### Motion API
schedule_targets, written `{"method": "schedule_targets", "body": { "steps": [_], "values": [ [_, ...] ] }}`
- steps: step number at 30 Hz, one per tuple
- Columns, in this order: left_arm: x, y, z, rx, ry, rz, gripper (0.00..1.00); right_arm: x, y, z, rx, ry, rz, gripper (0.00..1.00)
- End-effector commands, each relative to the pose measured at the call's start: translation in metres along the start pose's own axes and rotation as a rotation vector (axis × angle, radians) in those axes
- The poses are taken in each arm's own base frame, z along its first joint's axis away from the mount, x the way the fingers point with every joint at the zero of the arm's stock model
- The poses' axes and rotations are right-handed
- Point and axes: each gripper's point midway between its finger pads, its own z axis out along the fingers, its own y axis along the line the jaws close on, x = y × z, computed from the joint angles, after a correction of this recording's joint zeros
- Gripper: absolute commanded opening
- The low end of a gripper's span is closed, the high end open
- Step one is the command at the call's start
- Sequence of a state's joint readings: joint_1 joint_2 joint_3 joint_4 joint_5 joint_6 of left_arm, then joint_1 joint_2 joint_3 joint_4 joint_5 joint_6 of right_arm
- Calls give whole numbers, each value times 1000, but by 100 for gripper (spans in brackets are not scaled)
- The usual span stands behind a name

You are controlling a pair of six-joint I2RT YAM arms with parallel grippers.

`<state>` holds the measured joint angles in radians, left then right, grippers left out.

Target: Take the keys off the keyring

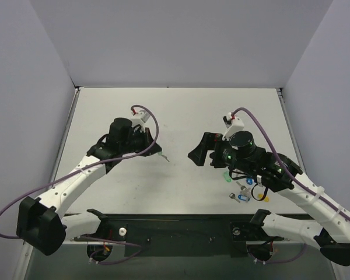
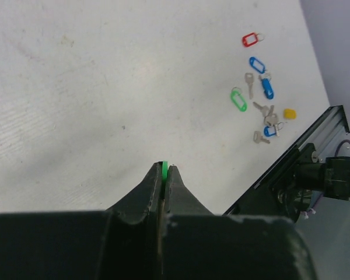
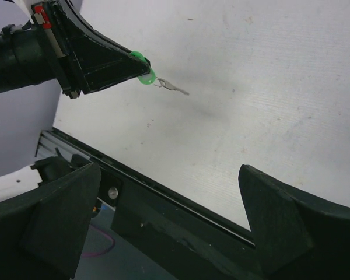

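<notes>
My left gripper (image 1: 158, 150) is shut on the green-headed key (image 2: 164, 168), held well above the table; only a thin green edge shows between the fingertips in the left wrist view. In the right wrist view the green head (image 3: 142, 72) sticks out of the left gripper's tip, and the bare silver key (image 3: 176, 88) hangs from it by the thin keyring (image 3: 158, 82). The silver key also shows in the top view (image 1: 165, 157). My right gripper (image 1: 201, 153) is open and empty, to the right of the keys and facing them; its fingers stand wide apart in the right wrist view (image 3: 169, 175).
A pile of loose keys and coloured tags lies near the front right of the table (image 1: 242, 192): a red tag (image 2: 249, 39), blue tags (image 2: 256, 63), a green tag (image 2: 238, 99), a yellow piece (image 2: 289, 113). A black rail (image 3: 163, 195) runs along the table's near edge.
</notes>
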<state>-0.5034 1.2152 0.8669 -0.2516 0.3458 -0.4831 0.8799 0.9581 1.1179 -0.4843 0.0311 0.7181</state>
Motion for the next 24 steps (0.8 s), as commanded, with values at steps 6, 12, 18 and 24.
{"method": "schedule_targets", "body": {
  "steps": [6, 12, 18, 24],
  "values": [
    [-70, -97, -80, 256, -183, 148, 0, -70, 73, -49, -308, -226, 132, 100],
    [-91, -149, -126, 451, -270, 181, 0, -97, 94, -71, -432, -335, 175, 100],
    [-103, -194, -171, 645, -341, 193, 0, -117, 125, -95, -616, -405, 219, 100],
    [-114, -230, -213, 810, -411, 212, 0, -128, 147, -113, -765, -445, 238, 96]
  ]
}}
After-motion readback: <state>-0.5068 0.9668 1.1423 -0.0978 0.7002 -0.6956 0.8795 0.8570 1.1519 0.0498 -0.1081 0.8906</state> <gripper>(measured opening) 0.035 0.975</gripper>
